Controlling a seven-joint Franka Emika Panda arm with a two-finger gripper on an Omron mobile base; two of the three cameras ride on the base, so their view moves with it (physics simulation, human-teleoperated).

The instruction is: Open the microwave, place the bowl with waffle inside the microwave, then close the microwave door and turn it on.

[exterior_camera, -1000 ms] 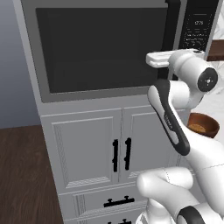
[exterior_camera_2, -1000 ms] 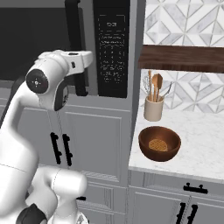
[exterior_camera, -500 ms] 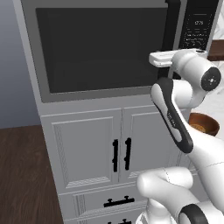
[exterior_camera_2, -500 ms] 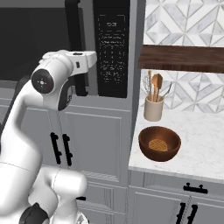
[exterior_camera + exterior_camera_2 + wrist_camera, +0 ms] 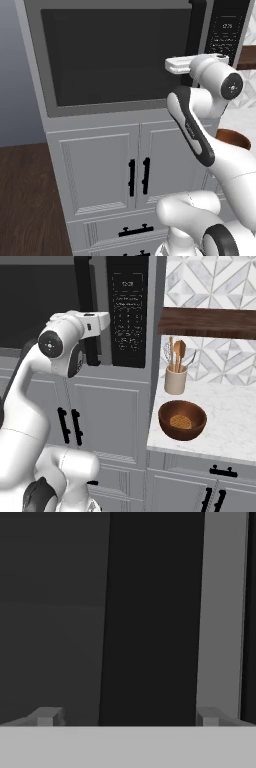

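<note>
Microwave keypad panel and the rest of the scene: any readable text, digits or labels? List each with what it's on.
Microwave keypad panel: a small lit display at the top and rows of pale button legends, all too small and blurred to read.
Bowl, utensil crock, cabinet doors: no text on them.
So nothing in these pictures can be quoted.

Microwave door (image 5: 115, 55): grey frame, dark tinted window, black bar handle (image 5: 86, 306). Bowl (image 5: 182, 420) reddish-brown, waffle (image 5: 181, 421) golden-tan. Cabinet doors (image 5: 135, 170) grey, black handles.
</note>
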